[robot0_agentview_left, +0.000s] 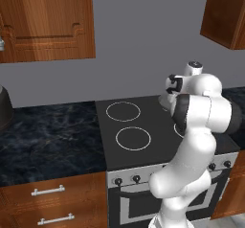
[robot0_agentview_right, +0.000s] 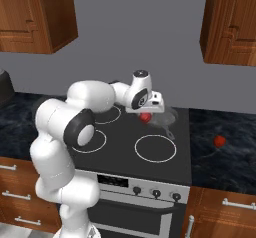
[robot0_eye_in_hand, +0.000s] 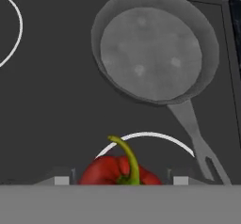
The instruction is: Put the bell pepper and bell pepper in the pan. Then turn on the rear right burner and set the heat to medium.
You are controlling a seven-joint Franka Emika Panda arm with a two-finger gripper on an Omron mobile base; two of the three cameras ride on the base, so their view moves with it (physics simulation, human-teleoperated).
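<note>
My gripper point(robot0_agentview_right: 146, 115) hangs over the black cooktop point(robot0_agentview_right: 125, 147), shut on a glossy red bell pepper point(robot0_agentview_right: 145, 117). In the hand view this bell pepper point(robot0_eye_in_hand: 117, 171), with its green stem, sits between the finger tips of the gripper point(robot0_eye_in_hand: 121, 180). The small grey pan point(robot0_eye_in_hand: 155, 53) lies just ahead, empty, handle pointing toward the front; it is also the pan point(robot0_agentview_right: 168, 117) on the rear right burner, whose ring it hides. The other bell pepper point(robot0_agentview_right: 218, 141) rests on the dark counter right of the stove.
A row of knobs point(robot0_agentview_right: 156, 193) runs along the stove front. The front right ring point(robot0_agentview_right: 155, 148) and left rings point(robot0_agentview_left: 123, 111) are bare. A big dark pot point(robot0_agentview_left: 4, 108) stands far left on the counter. Wooden cabinets point(robot0_agentview_right: 230, 27) hang above.
</note>
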